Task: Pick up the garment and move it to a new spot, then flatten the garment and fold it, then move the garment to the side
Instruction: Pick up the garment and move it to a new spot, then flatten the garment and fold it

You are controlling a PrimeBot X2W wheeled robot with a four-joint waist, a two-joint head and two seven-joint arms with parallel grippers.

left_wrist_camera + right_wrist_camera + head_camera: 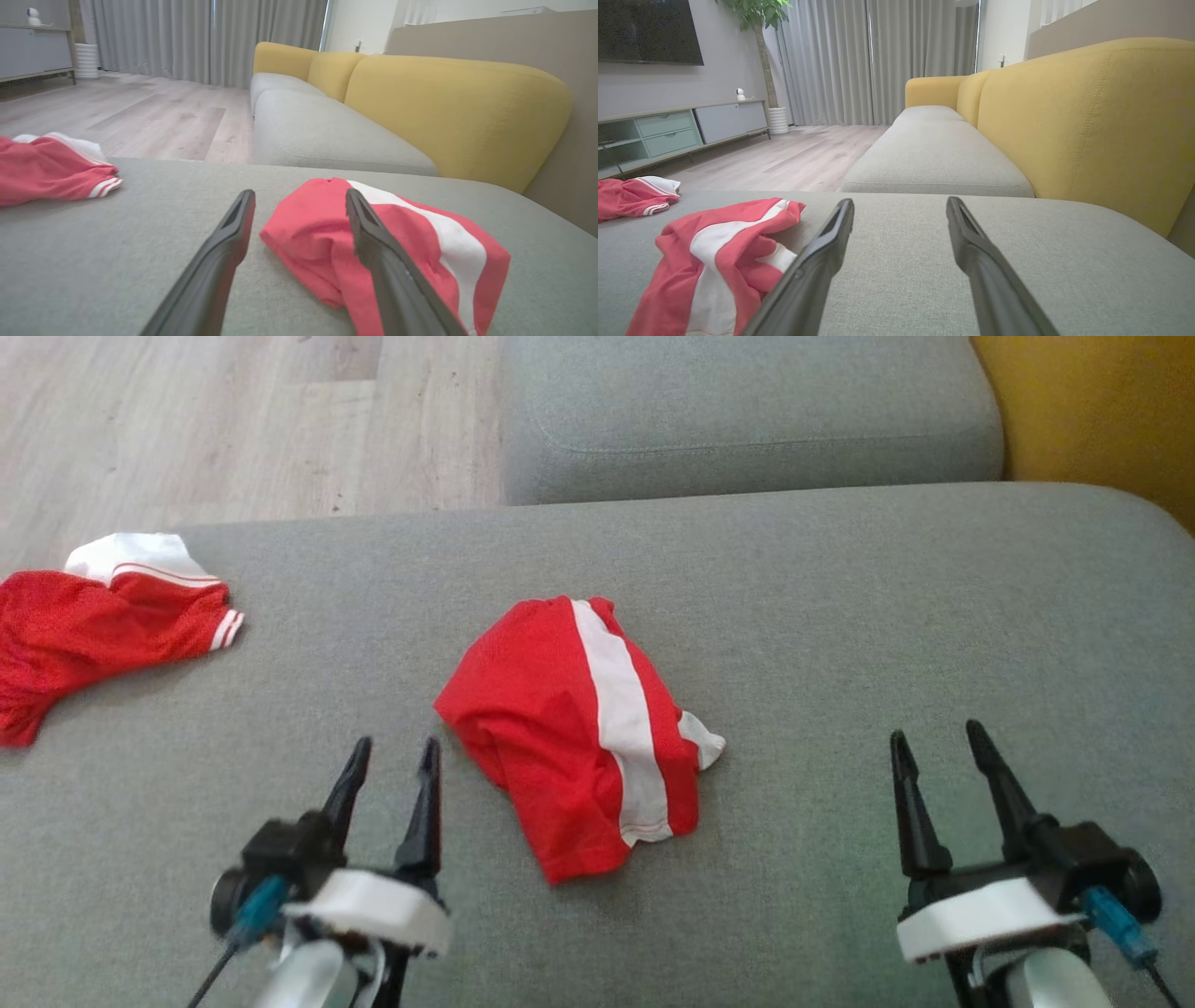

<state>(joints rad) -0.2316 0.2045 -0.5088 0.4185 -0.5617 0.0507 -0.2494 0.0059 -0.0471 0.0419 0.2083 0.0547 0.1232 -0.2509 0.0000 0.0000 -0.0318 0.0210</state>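
A red garment with a white stripe (579,737) lies crumpled in the middle of the grey cushion (840,616). My left gripper (397,758) stands open just left of it, near its lower left edge, with nothing between the fingers. In the left wrist view the garment (420,242) lies partly behind the right finger (373,242) of my left gripper (299,198). Far to the garment's right, my right gripper (934,737) is open and empty over bare cushion. The right wrist view shows the garment (719,252) at the lower left, beside my right gripper (900,207).
A second red and white garment (93,625) lies at the cushion's left edge. Beyond the cushion are another grey seat (747,420), a yellow backrest (1102,411) at the right and wooden floor (233,420) at the far left.
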